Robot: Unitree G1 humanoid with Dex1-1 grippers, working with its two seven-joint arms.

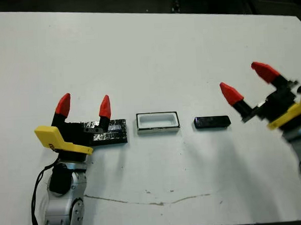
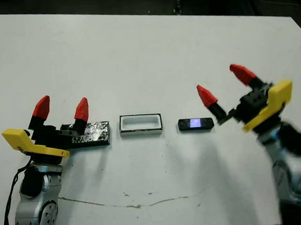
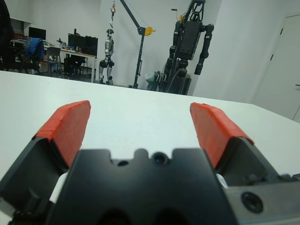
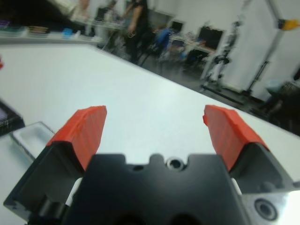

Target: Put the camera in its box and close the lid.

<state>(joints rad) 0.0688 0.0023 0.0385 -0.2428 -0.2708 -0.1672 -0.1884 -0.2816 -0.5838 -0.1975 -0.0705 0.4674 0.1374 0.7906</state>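
Even bright overhead light; soft shadows on white table [image 1: 147, 52]. Right arm motion-blurred in right eye view; right wrist background blurred.

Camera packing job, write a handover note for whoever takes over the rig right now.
Left tool: open, empty, poised over the left end of the lid.
Right tool: open, empty, raised just right of the camera, not touching it.
Layout: lid, box and camera lie in a row on the table, lid at the robot's left, box in the middle, camera to the right, each apart from the next.
Done: nothing yet; the box is open and empty.
Left: pick up the camera, place it in the box, then set the lid on top.
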